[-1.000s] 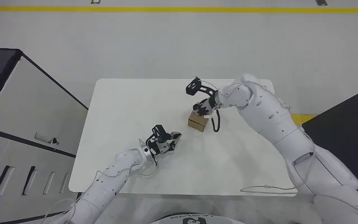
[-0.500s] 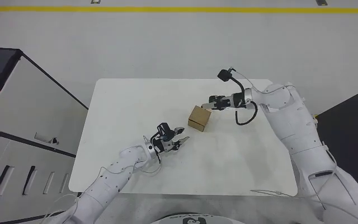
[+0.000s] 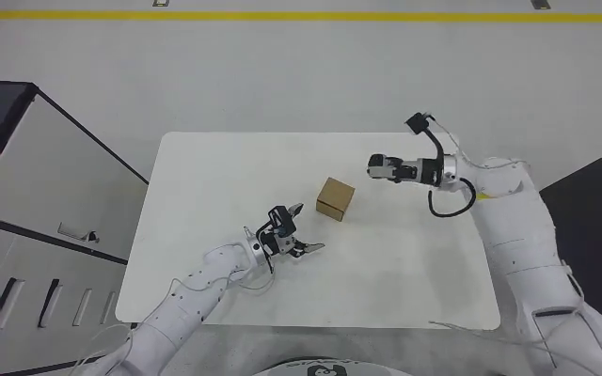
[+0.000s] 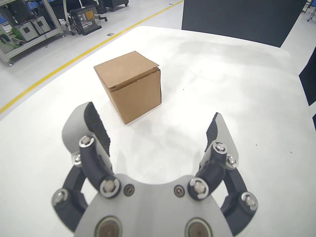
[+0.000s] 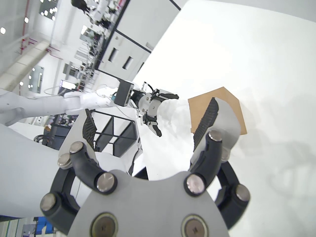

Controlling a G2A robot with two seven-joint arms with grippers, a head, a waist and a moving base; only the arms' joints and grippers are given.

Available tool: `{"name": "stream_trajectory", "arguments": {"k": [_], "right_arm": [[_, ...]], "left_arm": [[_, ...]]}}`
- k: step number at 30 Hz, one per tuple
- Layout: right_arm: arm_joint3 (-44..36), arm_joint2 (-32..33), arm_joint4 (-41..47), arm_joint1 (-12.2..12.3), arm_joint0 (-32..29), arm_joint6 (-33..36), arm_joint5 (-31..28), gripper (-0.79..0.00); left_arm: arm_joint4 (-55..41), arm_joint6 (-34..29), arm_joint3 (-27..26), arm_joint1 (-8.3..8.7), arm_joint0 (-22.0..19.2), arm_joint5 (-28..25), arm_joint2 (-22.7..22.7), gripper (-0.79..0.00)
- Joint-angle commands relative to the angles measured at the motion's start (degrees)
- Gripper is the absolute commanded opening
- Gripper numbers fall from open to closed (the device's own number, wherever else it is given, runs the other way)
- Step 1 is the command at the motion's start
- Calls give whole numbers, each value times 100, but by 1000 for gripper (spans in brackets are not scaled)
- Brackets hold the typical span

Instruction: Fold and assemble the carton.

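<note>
Both claws hang spread wide and empty over the white table (image 3: 216,179), the right gripper (image 3: 373,167) right of centre in the overhead frame, the left gripper (image 3: 307,228) below and left of centre, with the carton (image 3: 335,198) standing free at centre, touched by neither. It looks closed but light to me, so a press from one side alone could skid or tip it. Up close, the left wrist camera catches the tucked lid seam (image 4: 133,81) sitting slightly proud, which the overhead shot flattens away.
</note>
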Motion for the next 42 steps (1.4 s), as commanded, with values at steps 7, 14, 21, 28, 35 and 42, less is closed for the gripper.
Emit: {"name": "stream_trajectory", "arguments": {"k": [7,14,21,28,35,42], "right_arm": [[-373,990,1505,374,-1108,106,124,0],[-416,1174,1876,441,-1334,164,182,0],[-416,1174,1876,441,-1334,164,182,0],[-416,1174,1876,441,-1334,164,182,0],[-416,1174,1876,441,-1334,164,182,0],[-416,1174,1876,441,-1334,164,182,0]], "left_arm": [[0,0,0,0,0,0,0,0],[0,0,0,0,0,0,0,0],[-399,-244,-262,-182,240,1048,272,0],[-412,-139,-180,-405,220,2113,629,0],[-343,-301,-214,-413,227,2131,662,0],[-1170,-1301,-548,-683,246,2946,886,0]]}}
